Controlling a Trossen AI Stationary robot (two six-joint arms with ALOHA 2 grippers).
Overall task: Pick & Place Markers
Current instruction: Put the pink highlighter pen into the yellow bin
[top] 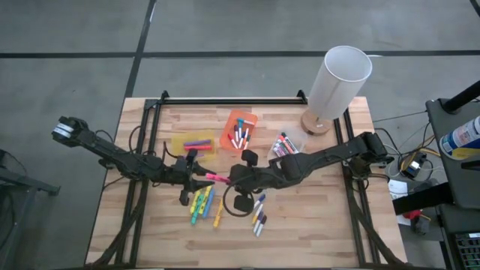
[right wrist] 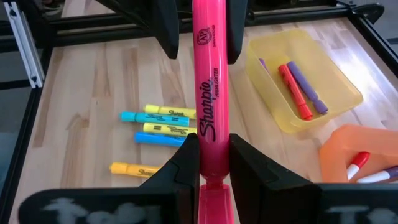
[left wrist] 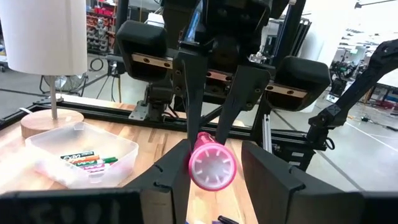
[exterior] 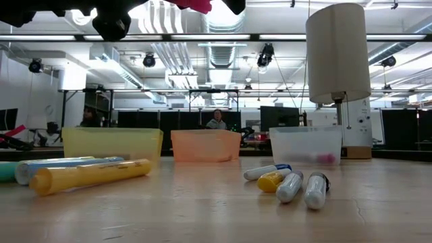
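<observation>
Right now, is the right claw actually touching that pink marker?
Touching. The right wrist view shows the right claw with both fingers pressed against the pink marker, no gap either side.
</observation>
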